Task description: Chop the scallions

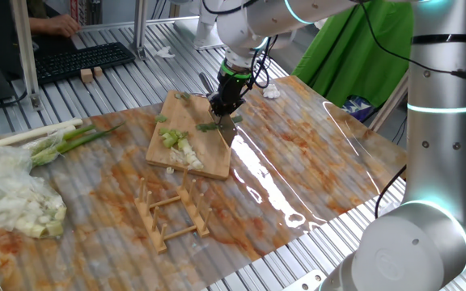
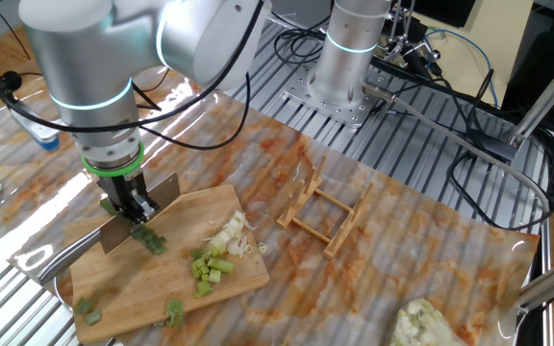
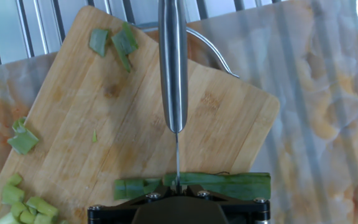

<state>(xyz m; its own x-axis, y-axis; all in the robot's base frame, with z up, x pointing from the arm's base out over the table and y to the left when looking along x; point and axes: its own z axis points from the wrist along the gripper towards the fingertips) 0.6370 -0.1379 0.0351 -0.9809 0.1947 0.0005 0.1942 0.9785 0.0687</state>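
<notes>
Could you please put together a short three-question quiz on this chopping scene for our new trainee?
1. True or false: the gripper is shut on the knife, blade down on the cutting board.
2. Multiple choice: what lies under the blade? A) a green scallion piece B) the wooden rack C) the whole stalks
3. Fill in: the pile of chopped pieces rests on the ____.

Key:
1. True.
2. A. The blade crosses the green piece in the hand view.
3. Cutting board, toward the end nearer the rack.
</notes>
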